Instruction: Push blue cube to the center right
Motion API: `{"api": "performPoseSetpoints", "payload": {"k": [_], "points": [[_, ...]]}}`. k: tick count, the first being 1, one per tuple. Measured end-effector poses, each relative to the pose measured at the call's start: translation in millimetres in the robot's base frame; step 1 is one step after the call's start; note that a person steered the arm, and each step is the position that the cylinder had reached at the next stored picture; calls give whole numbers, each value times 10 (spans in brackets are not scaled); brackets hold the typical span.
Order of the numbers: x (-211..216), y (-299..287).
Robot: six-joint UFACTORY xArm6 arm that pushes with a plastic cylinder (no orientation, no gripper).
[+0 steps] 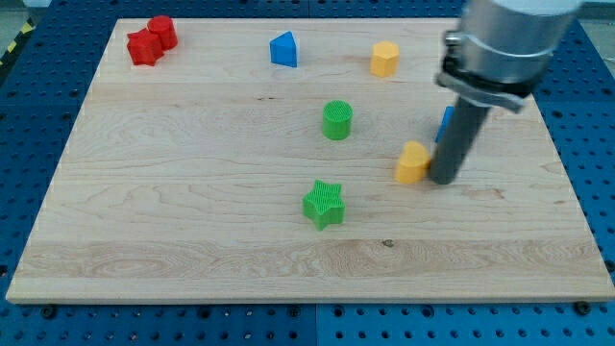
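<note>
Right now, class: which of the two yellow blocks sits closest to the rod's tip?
The lower yellow block, just left of my tip; the other yellow block sits far up near the board's top edge.

This looks like a robotics lab bench. A pale wooden worktop (pixel 192 231) lies on a blue perforated metal plate (pixel 29 144) with a regular grid of mounting holes. At the view's top left, a yellow-and-black hazard stripe (pixel 17 38), blurred, probably marks a cell boundary.
</note>
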State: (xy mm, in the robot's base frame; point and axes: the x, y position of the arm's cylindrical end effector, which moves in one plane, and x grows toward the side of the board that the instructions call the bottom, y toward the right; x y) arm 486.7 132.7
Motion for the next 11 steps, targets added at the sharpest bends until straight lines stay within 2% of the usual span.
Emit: {"api": "performPoseSetpoints", "payload": {"k": [3, 4, 7, 11], "points": [[-673, -143], [-673, 111], [-741, 370], [-491, 603]]}}
